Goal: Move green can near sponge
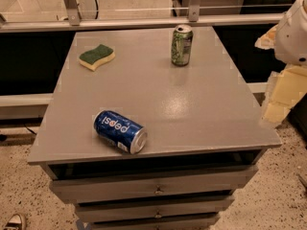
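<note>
The green can [182,45] stands upright at the back of the grey table [192,109], right of centre, with a mottled green and white label and a silver top. The sponge [97,56], yellow with a dark green top, lies flat at the back left, about two can lengths left of the can. My gripper is partly in view. Its cream fingers and a white rounded part of my arm [292,32] show at the right edge, off the table and apart from both things.
A blue Pepsi can [120,132] lies on its side near the table's front left edge. Drawers [156,188] sit under the tabletop. A metal rail [144,22] runs behind the table. A shoe tip [14,222] shows at the bottom left.
</note>
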